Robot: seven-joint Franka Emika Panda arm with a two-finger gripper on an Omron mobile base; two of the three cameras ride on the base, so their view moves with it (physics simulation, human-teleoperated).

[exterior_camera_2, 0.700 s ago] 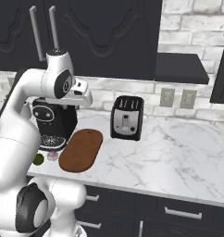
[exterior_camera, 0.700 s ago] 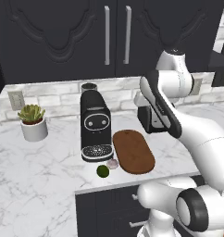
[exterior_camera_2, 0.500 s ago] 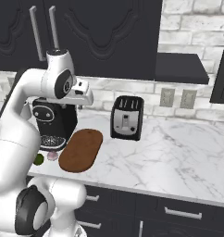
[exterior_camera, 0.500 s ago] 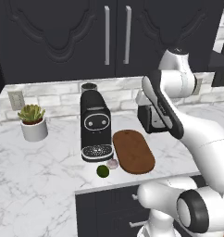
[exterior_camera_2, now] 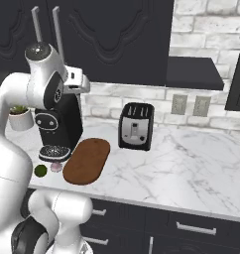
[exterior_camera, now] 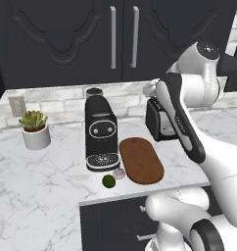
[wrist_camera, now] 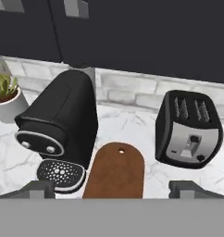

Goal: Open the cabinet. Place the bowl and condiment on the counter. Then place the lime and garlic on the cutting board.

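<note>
Opening step: cabinet (exterior_camera: 123, 39) doors both closed, nothing taken out yet; judged very start of the task.
Left base view: lime (exterior_camera: 108, 181) and garlic (exterior_camera: 119, 173) sit on the bench (exterior_camera: 37, 181) just in front of the coffee machine (exterior_camera: 101, 132), just beside the cutting board (exterior_camera: 141, 160), not on it. Arm raised in front of the toaster (exterior_camera: 159, 120). Potted plant (exterior_camera: 34, 129) off to the left.
Right base view: cabinet handles (exterior_camera_2: 46, 27) up behind the arm's shoulder; hand near the coffee machine top; board bare; toaster near its far end.
Hand view: fingers (wrist_camera: 113, 189) spread wide, holding nothing; camera looks down at board, coffee machine, toaster, with cabinet bottom edge along the top.
Bowl, condiment: presumably inside the closed cabinet, can't confirm.
Next move: lift the hand to a bar handle, close on it, pull the door out.
Versus earlier frame: arm pose clearly changed, drawn back with wrist tilted; things on bench unmoved.
</note>
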